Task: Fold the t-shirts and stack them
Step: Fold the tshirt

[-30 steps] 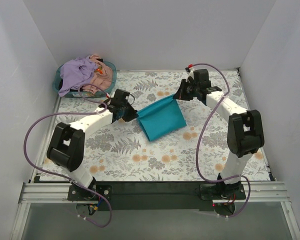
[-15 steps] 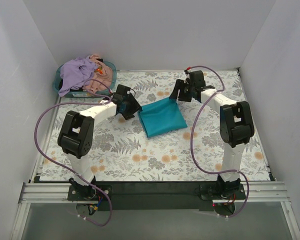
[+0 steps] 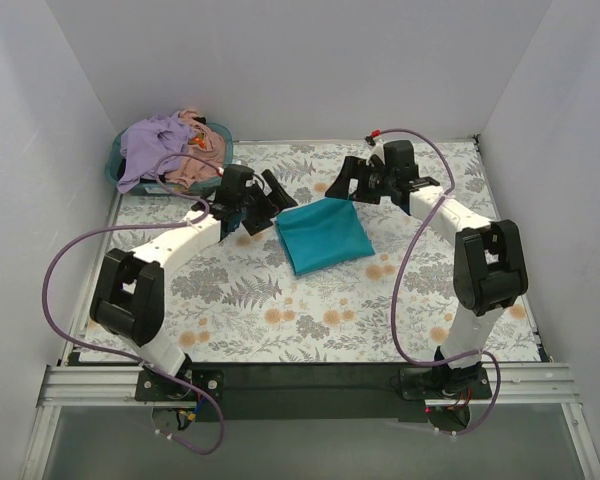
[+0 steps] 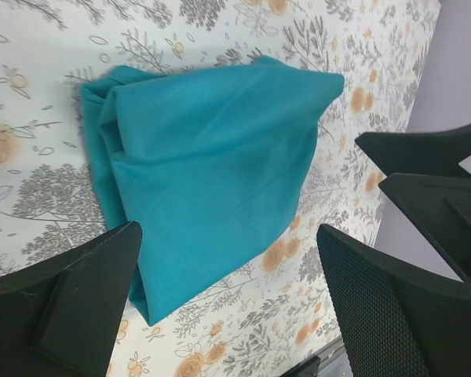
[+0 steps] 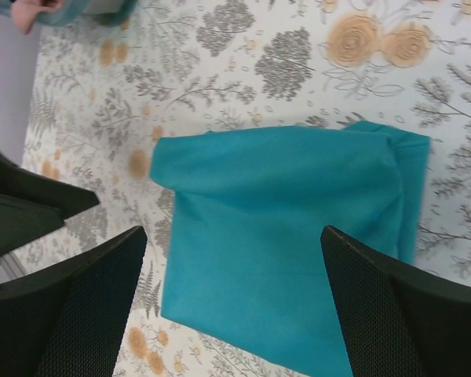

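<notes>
Plain white walls, floral table cloth

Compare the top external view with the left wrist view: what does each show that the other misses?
Only the top external shows the basket at the far left corner, holding the lavender shirt and the peach-pink shirt. Only the left wrist shows the teal shirt close up, with its layered folded edges. Both show that shirt lying folded on the floral cloth, with the left tool and the right tool open and gripping nothing.
</notes>
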You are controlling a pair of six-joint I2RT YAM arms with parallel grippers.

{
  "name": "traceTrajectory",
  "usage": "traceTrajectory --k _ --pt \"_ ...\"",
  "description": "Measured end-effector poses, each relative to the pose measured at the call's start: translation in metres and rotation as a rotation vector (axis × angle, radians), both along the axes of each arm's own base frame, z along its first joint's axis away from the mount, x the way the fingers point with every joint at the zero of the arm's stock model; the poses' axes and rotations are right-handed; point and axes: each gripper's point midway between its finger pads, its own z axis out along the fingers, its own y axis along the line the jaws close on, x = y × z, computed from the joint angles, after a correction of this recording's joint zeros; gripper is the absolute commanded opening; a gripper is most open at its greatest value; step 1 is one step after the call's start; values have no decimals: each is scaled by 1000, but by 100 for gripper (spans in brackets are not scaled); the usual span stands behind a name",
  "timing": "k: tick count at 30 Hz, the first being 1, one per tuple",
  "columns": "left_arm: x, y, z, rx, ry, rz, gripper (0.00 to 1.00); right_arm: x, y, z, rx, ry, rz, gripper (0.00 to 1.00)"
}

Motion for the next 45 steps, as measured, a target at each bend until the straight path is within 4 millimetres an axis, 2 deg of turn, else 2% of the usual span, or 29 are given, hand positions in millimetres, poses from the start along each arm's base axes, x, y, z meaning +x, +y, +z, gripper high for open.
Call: traceTrajectory --k 3,7,10,14,18,20,23,27,30,35,39,42,45 --pt "0 -13 -4 -20 -5 -35 95 -2 11 6 39 -3 19 98" --pt "10 -19 -27 -9 33 -42 95 3 19 -3 69 18 15 98" --pt "23 -24 -43 -6 56 -39 95 12 21 -23 75 57 4 98" --pt "42 -30 -61 -11 78 -29 95 34 25 -51 78 106 -12 98" --pt "53 -27 -81 -9 109 -5 95 54 27 -71 81 123 -26 98" --pt "55 -22 -92 -9 131 12 95 57 27 -81 82 136 -30 99" --pt "60 -19 -90 -23 128 23 95 55 27 -89 91 154 -24 98" --pt "59 -17 -93 -31 125 26 95 42 23 -92 99 126 -27 98" --pt "53 -16 -93 -50 111 19 95 13 14 -93 83 130 -45 98" --pt "18 -8 -90 -72 122 5 97 -38 6 -94 48 152 -58 98" --pt "2 3 -87 -28 144 2 98 -47 2 -88 0 158 -66 98" --pt "-1 8 -72 -1 129 -4 98 -46 -7 -71 -36 132 -86 98" --pt "-6 13 -38 12 62 -25 98 -49 -16 -34 -54 52 -114 98"
